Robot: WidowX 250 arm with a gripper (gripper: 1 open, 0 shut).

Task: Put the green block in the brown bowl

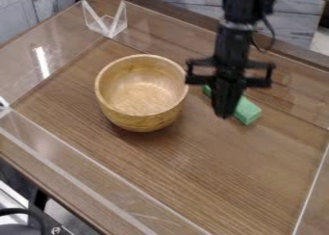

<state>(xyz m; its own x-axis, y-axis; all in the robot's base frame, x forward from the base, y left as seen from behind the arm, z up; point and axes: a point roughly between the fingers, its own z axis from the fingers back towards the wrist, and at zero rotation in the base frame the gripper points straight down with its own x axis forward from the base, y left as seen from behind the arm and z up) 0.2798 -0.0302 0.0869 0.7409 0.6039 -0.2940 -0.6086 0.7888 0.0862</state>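
The brown bowl, round and of pale wood, stands empty at centre left on the wooden table. Just right of it, my gripper points steeply down with its jaws together, lifted off the table. The green block shows as a short bright green piece sticking out to the right of the fingertips and lying on the table behind them. It is not pinched, and its other end is hidden behind the fingers. The gripper is beside the bowl's right rim, not over it.
Clear acrylic walls fence the table at the left and front. A small clear stand sits at the back left. Open wood lies in front of the bowl and to the gripper's right.
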